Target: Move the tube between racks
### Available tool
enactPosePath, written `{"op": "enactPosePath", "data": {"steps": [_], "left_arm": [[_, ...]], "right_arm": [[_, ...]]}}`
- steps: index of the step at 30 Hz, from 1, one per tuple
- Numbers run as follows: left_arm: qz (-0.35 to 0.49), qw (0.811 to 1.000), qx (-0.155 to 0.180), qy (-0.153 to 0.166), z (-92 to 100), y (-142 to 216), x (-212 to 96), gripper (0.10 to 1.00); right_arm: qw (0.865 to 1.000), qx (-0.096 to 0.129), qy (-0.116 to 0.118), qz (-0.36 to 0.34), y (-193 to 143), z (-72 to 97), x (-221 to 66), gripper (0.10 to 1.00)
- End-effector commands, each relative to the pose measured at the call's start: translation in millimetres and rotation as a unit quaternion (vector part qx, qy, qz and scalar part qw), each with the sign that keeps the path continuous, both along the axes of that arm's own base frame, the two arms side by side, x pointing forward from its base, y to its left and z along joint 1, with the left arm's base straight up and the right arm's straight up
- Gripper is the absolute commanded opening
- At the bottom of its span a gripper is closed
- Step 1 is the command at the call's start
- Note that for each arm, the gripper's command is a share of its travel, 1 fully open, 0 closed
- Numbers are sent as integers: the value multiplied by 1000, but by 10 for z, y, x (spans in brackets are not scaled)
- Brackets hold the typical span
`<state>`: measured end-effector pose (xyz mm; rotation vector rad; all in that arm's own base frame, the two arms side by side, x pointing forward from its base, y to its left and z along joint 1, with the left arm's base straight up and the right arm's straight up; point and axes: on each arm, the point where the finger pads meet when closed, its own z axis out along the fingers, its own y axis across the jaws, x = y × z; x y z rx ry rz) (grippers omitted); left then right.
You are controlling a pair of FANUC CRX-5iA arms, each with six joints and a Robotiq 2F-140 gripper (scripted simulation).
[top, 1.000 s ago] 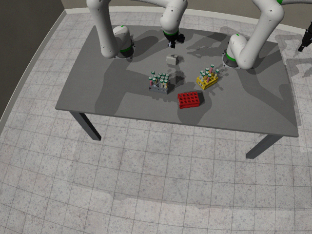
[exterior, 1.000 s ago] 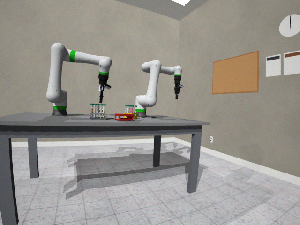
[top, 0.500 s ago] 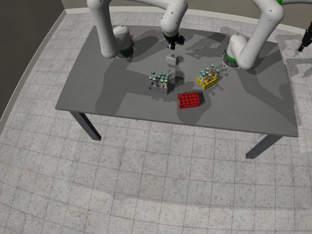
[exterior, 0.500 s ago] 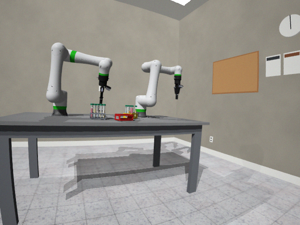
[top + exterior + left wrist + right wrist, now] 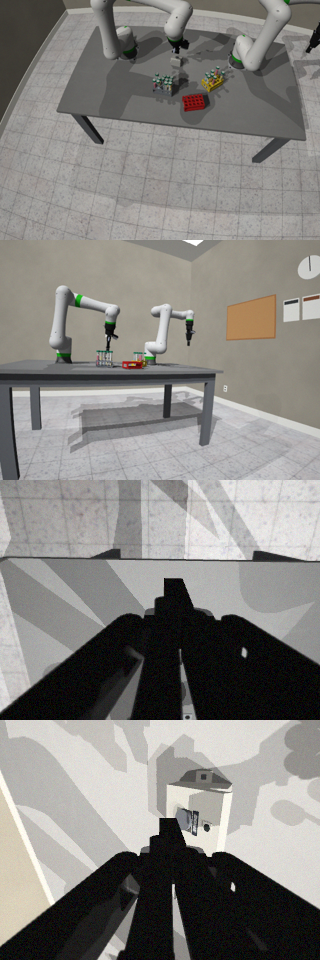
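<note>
Grey table (image 5: 144, 108) (image 5: 77, 369) spans top view's upper half. Left gripper (image 5: 308, 51) (image 5: 188, 344) (image 5: 174, 582), upper right, and right gripper (image 5: 175, 51) (image 5: 107, 349) (image 5: 170, 822), upper centre: fingers closed, empty. Yellow rack RB (image 5: 209, 88) right of centre; red rack (image 5: 193, 102) (image 5: 132, 366) lower; grey rack RA (image 5: 162, 92) (image 5: 104, 366) left of RB. Pale box (image 5: 176, 62) (image 5: 207, 802) below right gripper. B5 tube: cannot tell which.
</note>
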<state>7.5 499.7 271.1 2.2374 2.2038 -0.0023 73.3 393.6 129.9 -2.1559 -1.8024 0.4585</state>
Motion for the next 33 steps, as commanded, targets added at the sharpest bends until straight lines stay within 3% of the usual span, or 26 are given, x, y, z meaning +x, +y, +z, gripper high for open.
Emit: {"op": "enactPosePath", "data": {"steps": [1,13,33], "left_arm": [[0,1000,1,0,9,3,1,99],[0,1000,1,0,9,3,1,99],[0,1000,1,0,9,3,1,99]], "right_arm": [[1000,1,0,0,4,-44,3,99],[1000,1,0,0,4,-248,5,99],[1000,1,0,0,4,-337,5,99]]}}
